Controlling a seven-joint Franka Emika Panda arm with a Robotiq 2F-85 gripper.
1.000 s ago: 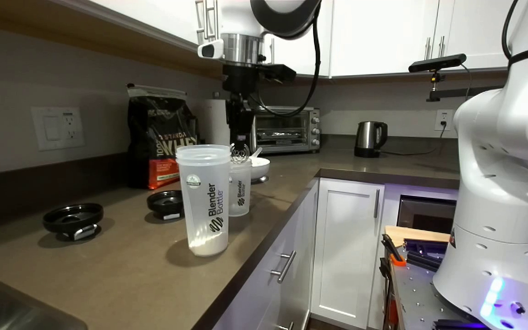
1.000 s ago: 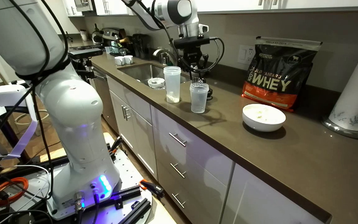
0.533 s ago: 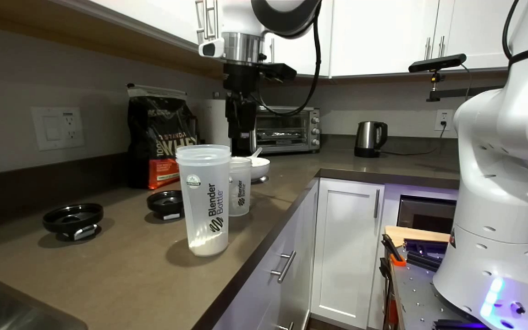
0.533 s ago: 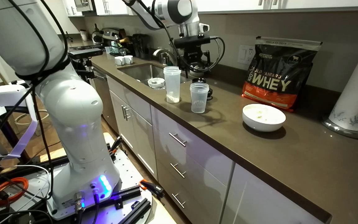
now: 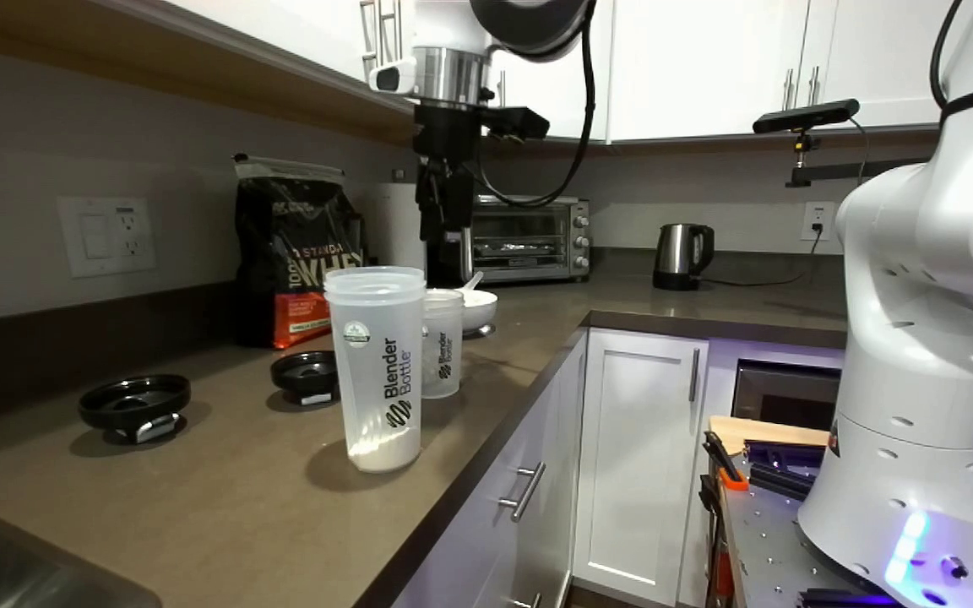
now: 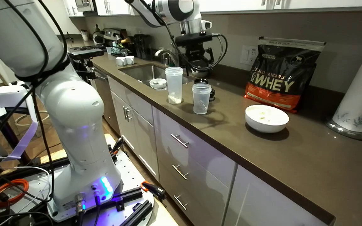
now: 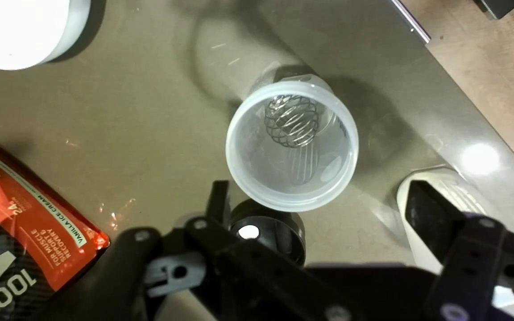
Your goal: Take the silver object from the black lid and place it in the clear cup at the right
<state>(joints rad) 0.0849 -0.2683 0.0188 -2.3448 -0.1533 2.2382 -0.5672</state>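
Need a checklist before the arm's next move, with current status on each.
1. Wire whisk ball inside the smaller shaker cup: ok, seen through its open top in the wrist view.
2. Tool released: ok, open and holding nothing.
3. Tool above the smaller shaker cup's rim: ok, going by both exterior views.
4. Smaller shaker cup upright: ok, standing on the counter.
5. Gap between tool and larger shaker cup: cannot tell; they overlap in the wrist view, so lifting straight up first seems safer.
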